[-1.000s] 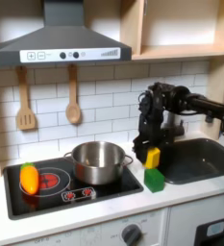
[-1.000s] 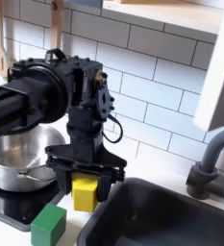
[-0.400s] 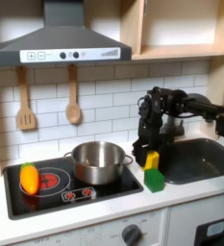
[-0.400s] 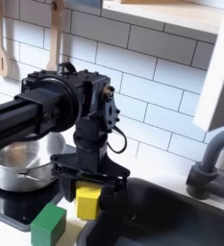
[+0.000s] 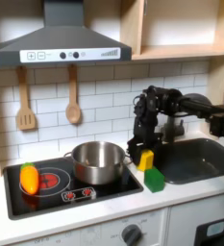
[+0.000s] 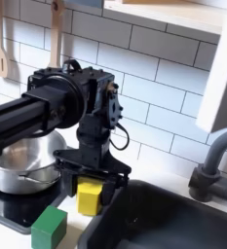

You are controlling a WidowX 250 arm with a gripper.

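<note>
Right now my gripper (image 6: 92, 191) hangs down over the counter and pinches the yellow block (image 6: 91, 197) between its fingers, holding it tight. So the block sits right at my tip, lifted a little off the counter. It looks taller than wide, standing straight up, so its long side runs up and down. Down below me, a bit toward the first exterior view's right, the green block (image 5: 154, 179) lies flat by the sink (image 5: 205, 161). The silver pot (image 5: 97, 161) is beside me on the stove (image 5: 51, 183).

Steel pot (image 5: 97, 161), sink (image 5: 202, 159), hanging spoon (image 5: 73, 106)
</note>
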